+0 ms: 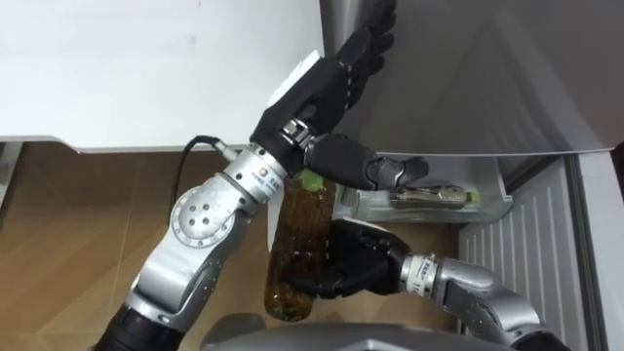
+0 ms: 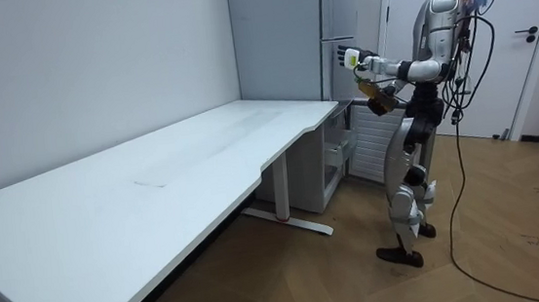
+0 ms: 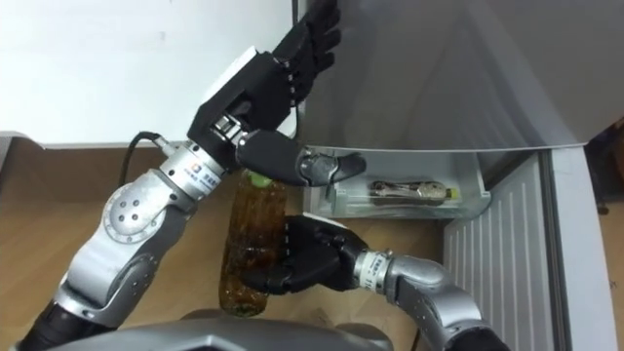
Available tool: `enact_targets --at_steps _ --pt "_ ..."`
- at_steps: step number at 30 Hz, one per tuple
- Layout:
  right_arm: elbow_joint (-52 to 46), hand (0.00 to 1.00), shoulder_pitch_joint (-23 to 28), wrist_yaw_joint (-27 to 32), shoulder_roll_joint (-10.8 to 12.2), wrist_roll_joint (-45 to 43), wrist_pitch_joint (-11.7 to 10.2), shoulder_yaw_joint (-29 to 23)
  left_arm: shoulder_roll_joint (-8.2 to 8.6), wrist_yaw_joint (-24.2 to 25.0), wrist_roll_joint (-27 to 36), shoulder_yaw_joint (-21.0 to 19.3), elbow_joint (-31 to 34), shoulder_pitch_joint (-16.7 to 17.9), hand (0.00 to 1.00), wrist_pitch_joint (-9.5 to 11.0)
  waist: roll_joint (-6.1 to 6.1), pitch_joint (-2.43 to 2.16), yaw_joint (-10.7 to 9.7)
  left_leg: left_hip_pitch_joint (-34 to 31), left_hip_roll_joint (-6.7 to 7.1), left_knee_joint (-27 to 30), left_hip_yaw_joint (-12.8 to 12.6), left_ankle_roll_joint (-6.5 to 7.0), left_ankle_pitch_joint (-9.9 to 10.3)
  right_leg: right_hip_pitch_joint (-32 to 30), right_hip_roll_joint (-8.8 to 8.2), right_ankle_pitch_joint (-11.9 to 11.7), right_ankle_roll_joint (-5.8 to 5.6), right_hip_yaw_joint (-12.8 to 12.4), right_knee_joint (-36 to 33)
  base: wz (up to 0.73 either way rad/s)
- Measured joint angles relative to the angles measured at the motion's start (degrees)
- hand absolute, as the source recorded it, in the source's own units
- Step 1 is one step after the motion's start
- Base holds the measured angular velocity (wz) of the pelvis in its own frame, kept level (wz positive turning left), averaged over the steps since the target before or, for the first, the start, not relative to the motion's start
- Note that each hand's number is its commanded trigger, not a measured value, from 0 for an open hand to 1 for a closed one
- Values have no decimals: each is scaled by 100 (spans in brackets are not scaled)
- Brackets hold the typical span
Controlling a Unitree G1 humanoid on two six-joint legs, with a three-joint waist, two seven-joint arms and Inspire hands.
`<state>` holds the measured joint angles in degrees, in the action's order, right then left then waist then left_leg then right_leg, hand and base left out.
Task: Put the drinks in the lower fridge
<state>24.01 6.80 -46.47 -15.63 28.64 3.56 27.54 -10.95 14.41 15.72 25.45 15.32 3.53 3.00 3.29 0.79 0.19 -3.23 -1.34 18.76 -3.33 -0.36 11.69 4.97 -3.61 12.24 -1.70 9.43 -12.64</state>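
Note:
A bottle of brown drink with a green cap point(image 1: 297, 249) stands upright in my right hand point(image 1: 356, 268), whose fingers curl round its lower half. It hangs in front of the open lower fridge point(image 1: 531, 244). My left hand point(image 1: 327, 83) is raised above the bottle, fingers straight along the edge of the grey upper fridge door point(image 1: 468, 68), thumb pointing right over the cap. A second bottle point(image 1: 429, 196) lies on its side in a white fridge bin point(image 1: 492, 208). In the room view I stand facing the fridge point(image 2: 335, 8), with both hands before me.
The white table point(image 1: 146, 68) reaches in from the left up to the fridge. A ribbed white panel of the lower fridge stands at the right. Wooden floor point(image 1: 88, 214) shows below the table edge.

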Motion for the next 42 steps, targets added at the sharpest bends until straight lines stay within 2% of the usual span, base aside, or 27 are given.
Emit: enact_targets --at_steps 6,11,17,20,23,26,28,30,31,34,36,39,40,42 --pt "0 100 0 3 -4 -13 29 0 0 -19 38 10 0 -65 0 9 46 47 25 -3 0 -4 2 -5 6 -1 0 0 0 0 -1 0" --pt "0 100 1 8 -5 -19 30 0 -3 -53 37 5 0 -71 0 66 48 50 31 3 0 -3 11 -5 7 5 0 0 0 1 0 0" --pt "-28 100 25 76 -15 -19 29 -9 -3 -310 30 -23 0 -71 0 268 43 50 29 147 2 -98 18 -9 7 118 -1 -1 0 -1 2 0" --pt "-49 100 25 83 -22 -20 27 -9 -18 -574 -46 -56 119 -71 0 388 3 35 41 162 1 -108 8 -14 3 124 0 -2 0 -3 2 0" --pt "-35 100 24 84 -53 -21 23 -28 -35 -890 -438 -188 267 -69 0 547 -76 30 91 266 -4 -127 -21 -14 3 202 0 -2 0 -5 4 -4" --pt "-49 100 175 84 -37 -22 5 -341 -30 -1161 -710 -565 648 -2 0 660 -117 11 204 313 -14 -146 -53 -21 -1 227 2 -2 0 1 14 -5" --pt "-198 100 396 118 -48 -175 -1 -686 -26 -1548 -794 -1062 877 57 0 977 -138 19 278 438 -5 -214 -60 -32 -12 328 -2 -2 0 1 35 0" --pt "-267 100 602 132 -42 -195 -62 -951 -35 -1900 -841 -1440 944 71 0 1175 -141 3 363 507 -6 -223 -65 -35 -10 425 4 -2 0 5 99 0" --pt "-267 100 699 132 -32 -201 -105 -1137 -28 -2106 -906 -1740 1011 105 0 1259 -149 -2 404 508 -7 -240 -62 -38 -12 424 6 -2 1 6 98 0" --pt "-270 100 896 130 -31 -196 -110 -1493 -20 -2501 -915 -2225 1062 135 0 1390 -156 -3 512 506 -5 -246 -59 -40 -15 429 6 -2 1 13 111 0" --pt "-307 100 1084 132 -12 -190 -113 -1770 -17 -2923 -940 -2737 1058 220 0 1545 -161 -9 606 502 -5 -215 -56 -40 -15 436 6 -3 2 16 147 0" --pt "-327 100 1229 153 -30 -189 -114 -1942 -22 -3581 -1093 -3232 1049 395 0 1619 -165 -11 658 508 7 -202 -12 -40 -13 501 7 -11 13 58 225 6" --pt "-327 100 1265 174 -24 -199 -114 -1978 -25 -3798 -1142 -3365 1049 466 0 1620 -165 -25 689 508 13 -202 26 -43 -11 512 6 -10 13 82 235 10" --pt "-327 100 1304 191 -35 -199 -114 -2024 -55 -4055 -1243 -3596 1048 607 0 1624 -180 -35 764 516 12 -213 43 -46 -10 539 10 -15 20 104 272 3"
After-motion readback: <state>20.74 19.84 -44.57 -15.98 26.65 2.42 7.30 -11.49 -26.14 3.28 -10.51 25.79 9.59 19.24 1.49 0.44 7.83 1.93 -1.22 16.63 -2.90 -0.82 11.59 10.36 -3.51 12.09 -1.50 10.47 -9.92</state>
